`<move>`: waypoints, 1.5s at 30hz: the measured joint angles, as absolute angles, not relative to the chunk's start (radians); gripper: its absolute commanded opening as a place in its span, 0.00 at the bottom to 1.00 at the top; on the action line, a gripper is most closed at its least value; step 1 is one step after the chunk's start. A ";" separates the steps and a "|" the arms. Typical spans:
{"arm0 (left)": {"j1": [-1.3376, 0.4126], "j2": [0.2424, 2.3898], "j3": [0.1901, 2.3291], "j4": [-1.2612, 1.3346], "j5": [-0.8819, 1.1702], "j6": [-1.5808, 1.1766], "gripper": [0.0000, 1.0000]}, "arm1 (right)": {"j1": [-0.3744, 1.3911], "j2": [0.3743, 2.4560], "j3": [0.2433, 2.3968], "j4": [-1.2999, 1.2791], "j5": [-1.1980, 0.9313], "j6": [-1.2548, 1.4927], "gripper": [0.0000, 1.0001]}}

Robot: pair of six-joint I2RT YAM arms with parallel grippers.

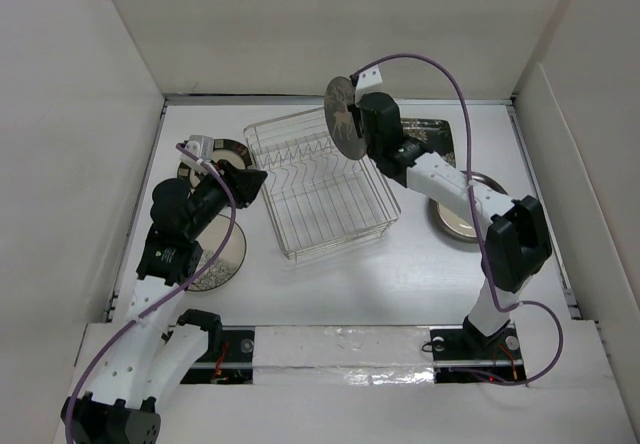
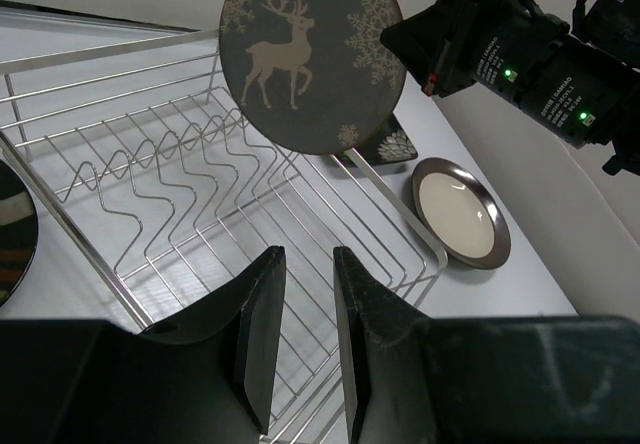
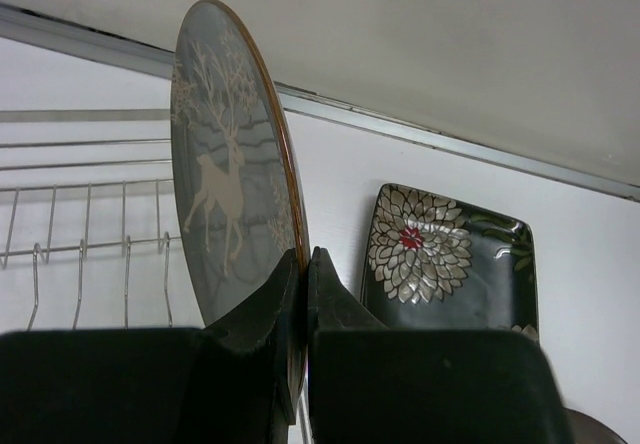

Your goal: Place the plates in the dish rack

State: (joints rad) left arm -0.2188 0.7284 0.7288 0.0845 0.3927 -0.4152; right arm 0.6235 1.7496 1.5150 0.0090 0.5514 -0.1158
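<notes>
My right gripper is shut on the rim of the round deer plate and holds it upright on edge above the far right corner of the silver wire dish rack. In the right wrist view the fingers pinch the plate. My left gripper is open and empty at the rack's left side; its wrist view shows the gripper over the rack wires, with the deer plate beyond. No plate stands in the rack.
The square flower plate lies right of the rack at the back. A cream-centred round plate lies at the right, under the right arm. Two round plates lie at the left, partly under the left arm. White walls enclose the table.
</notes>
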 measured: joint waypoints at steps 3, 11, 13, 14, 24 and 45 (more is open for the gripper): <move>-0.219 0.728 0.729 0.084 0.392 -0.415 0.23 | 0.636 1.757 1.519 0.016 0.577 -0.134 0.00; -0.219 0.727 0.729 0.085 0.393 -0.416 0.23 | 0.649 1.755 1.523 0.053 0.675 -0.162 0.00; -0.219 0.727 0.729 0.085 0.393 -0.416 0.23 | 0.647 1.752 1.523 0.063 0.693 -0.157 0.00; -0.219 0.726 0.729 0.084 0.393 -0.415 0.23 | 0.642 1.750 1.522 0.064 0.692 -0.148 0.00; -0.219 0.725 0.729 0.084 0.392 -0.415 0.23 | 0.633 1.758 1.470 0.065 0.677 -0.083 0.00; -0.219 0.725 0.729 0.085 0.393 -0.416 0.23 | 0.709 1.826 1.396 0.171 0.787 0.001 0.47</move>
State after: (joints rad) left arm -0.2188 0.7254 0.7288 0.0849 0.3935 -0.4156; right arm 0.7086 1.8256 1.3964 0.1707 0.7868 0.0010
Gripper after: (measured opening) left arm 0.229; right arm 0.376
